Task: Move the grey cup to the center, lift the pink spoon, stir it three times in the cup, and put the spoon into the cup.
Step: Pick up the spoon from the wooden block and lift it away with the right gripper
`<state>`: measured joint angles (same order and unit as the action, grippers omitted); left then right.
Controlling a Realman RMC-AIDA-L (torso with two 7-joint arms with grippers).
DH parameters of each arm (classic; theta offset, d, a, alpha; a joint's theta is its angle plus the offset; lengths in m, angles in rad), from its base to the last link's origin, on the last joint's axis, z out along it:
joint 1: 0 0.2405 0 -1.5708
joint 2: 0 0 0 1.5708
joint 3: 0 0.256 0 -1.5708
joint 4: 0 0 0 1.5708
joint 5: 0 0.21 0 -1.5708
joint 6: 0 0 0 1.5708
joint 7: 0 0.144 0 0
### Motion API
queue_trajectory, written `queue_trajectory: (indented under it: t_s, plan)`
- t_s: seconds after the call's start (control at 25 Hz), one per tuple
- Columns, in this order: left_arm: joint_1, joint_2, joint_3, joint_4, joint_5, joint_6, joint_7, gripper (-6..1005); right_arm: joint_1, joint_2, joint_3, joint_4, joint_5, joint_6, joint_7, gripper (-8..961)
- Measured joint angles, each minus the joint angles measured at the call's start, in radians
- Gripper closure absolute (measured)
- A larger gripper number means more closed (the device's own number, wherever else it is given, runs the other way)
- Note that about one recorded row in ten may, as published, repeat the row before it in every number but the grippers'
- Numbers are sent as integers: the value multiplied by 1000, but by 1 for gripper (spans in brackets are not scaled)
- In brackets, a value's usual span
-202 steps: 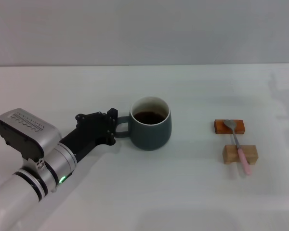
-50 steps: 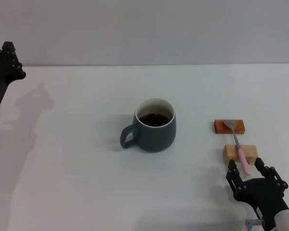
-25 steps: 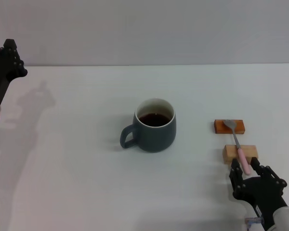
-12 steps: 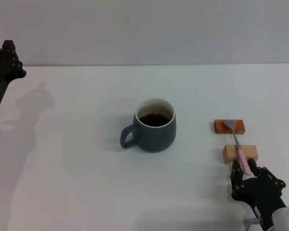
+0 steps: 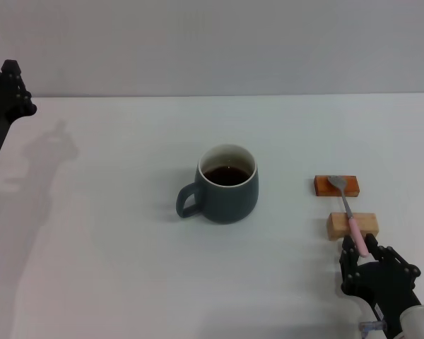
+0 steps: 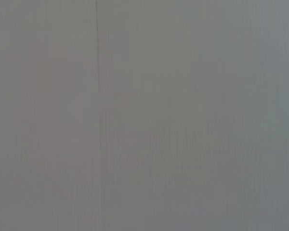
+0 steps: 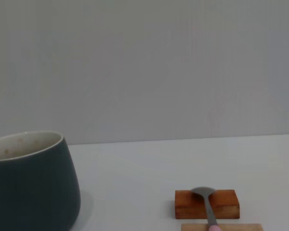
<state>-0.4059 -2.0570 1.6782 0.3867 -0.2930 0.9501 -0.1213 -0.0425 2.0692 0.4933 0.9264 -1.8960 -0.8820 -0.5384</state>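
Observation:
The grey cup (image 5: 227, 189), holding dark liquid, stands mid-table with its handle toward my left side; the right wrist view has it too (image 7: 30, 185). The pink spoon (image 5: 356, 234) lies across two blocks, its silver bowl on the orange block (image 5: 337, 186) and its pink handle over the wooden block (image 5: 352, 225). My right gripper (image 5: 367, 256) is low at the table's near right, open, its fingers (image 5: 347, 251) on either side of the handle's near end. My left gripper (image 5: 10, 90) hangs raised at the far left, away from everything.
The two blocks sit close together right of the cup, also seen in the right wrist view as the orange block (image 7: 207, 204) and the wooden block (image 7: 222, 227). White tabletop (image 5: 113, 268) stretches around the cup. The left wrist view shows only a plain grey surface.
The left gripper pushed the cup's handle round and withdrew up to the far left. The right gripper came in from the near right and edged forward around the spoon handle's end.

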Motion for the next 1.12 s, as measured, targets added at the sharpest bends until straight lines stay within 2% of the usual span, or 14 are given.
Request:
queue_trajectory:
  t_s: [0.4,0.64,1.12]
  plan:
    - [3,0,0,0,0,8,-3,1001,-5,1,0,6,0,-8,0,647]
    - [4,0,0,0,0,11,-3,1001,-5,0,-2,8,0,-5,0,715]
    - [6,0,2,1,0,17,-3,1001,-7,0,0,8,0,-3,0,736]
